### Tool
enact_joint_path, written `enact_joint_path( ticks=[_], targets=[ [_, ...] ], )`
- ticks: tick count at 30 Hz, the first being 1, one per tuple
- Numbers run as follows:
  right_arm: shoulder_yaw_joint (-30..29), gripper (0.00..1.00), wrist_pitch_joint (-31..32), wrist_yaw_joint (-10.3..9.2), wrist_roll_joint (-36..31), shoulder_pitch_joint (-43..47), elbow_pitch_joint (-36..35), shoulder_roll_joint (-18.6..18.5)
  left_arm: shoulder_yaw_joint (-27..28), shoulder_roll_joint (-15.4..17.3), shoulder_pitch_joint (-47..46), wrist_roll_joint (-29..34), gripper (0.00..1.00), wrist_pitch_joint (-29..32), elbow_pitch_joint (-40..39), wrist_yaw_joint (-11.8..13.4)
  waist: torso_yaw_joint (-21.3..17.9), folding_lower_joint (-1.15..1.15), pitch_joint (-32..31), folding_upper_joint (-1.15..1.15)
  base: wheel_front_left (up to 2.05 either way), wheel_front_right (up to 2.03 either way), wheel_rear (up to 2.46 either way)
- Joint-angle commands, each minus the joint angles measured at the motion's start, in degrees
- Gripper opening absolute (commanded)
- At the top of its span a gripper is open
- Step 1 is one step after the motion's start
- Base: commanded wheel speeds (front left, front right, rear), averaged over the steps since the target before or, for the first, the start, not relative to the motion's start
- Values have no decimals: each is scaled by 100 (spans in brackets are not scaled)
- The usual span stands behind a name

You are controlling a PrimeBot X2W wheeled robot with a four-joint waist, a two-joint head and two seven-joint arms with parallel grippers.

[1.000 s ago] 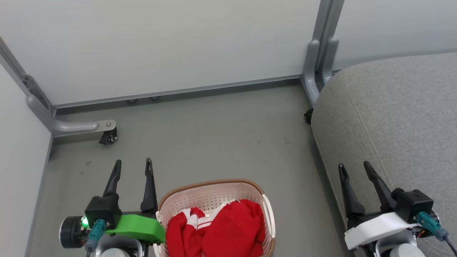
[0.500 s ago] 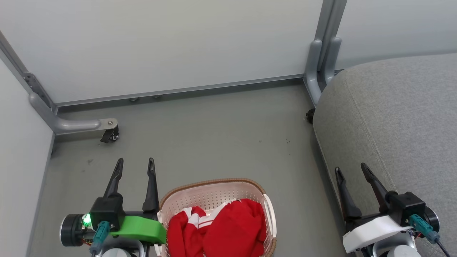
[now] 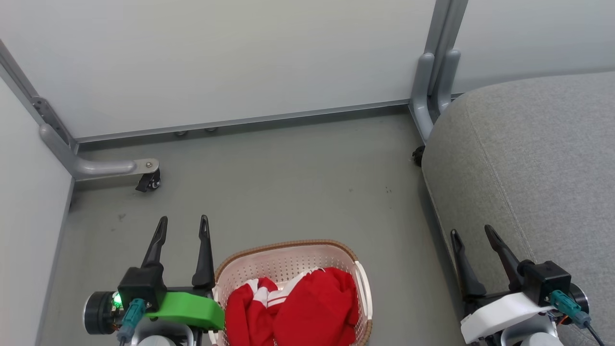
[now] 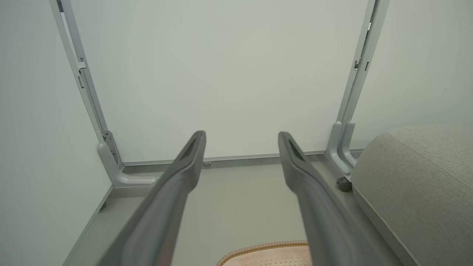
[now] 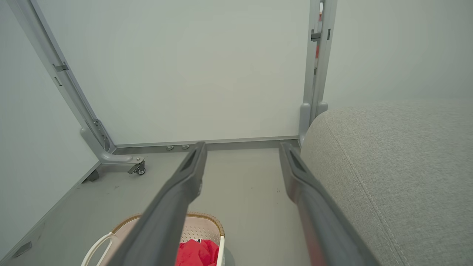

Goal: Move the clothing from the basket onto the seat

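The basket (image 3: 283, 244) runs off the bottom edge of the head view, cutting away its near half and the lower part of the clothing (image 3: 307, 307); how many garments the bunched red fabric holds cannot be told. The seat (image 3: 528, 158) continues past the right edge. In the right wrist view a blurred finger (image 5: 173, 207) of the right tool (image 5: 242, 145) covers much of the basket.

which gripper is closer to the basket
The left gripper, on the green mount, sits right beside the basket. The right gripper, on the white mount, is across the floor, over the edge of the seat.
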Motion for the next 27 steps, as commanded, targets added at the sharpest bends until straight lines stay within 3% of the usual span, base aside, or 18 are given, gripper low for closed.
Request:
enact_joint_path(
  ticks=[1, 12, 18, 27],
  targets=[
    [-2, 100, -21, 0, 41, -19, 13, -12, -4, 34, -40, 4, 100, 0, 14, -9, -1, 0, 1, 45, 0, 0, 0],
    [43, 100, -21, 0, 21, -113, -109, -12, -120, 33, -238, 4, 100, 1, 79, -55, -64, 0, 166, 45, 0, 0, 0],
    [16, 100, -21, 0, -30, -262, -346, -13, -358, 45, -689, 164, 100, 2, 336, -282, -220, 0, 420, 45, 0, 0, 0],
    [39, 100, -20, 0, -78, -729, -814, -12, -655, 140, -1511, 363, 100, 2, 983, -566, -749, 0, 1200, 45, 0, 0, 0]
  ],
)
